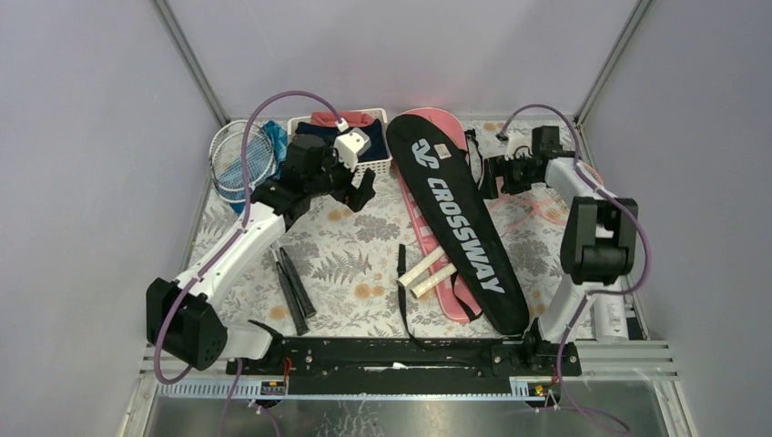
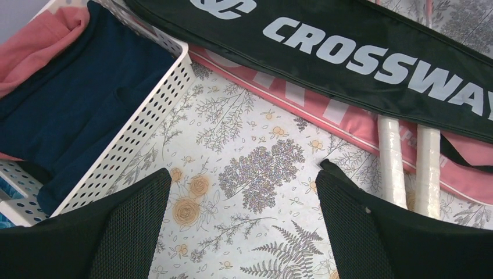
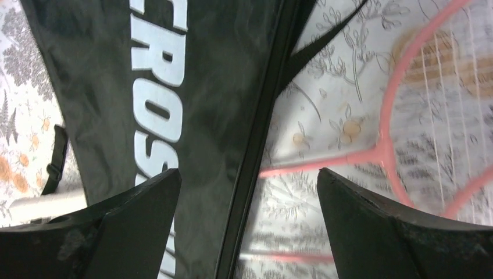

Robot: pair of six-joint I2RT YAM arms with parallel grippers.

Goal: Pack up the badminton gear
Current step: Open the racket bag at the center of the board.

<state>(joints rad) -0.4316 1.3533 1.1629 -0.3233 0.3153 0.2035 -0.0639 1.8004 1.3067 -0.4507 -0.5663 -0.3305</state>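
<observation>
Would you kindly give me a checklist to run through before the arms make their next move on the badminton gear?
1. The left tool is open and empty: ok.
2. The right tool is open and empty: ok.
3. The right tool hangs above the edge of the CROSSWAY bag: ok.
4. The pink bag is free to lift: not ok, the CROSSWAY bag lies across it.
5. The CROSSWAY bag's zip is open: cannot tell.
6. The pink rackets lie partly under that bag, untouched: ok.
</observation>
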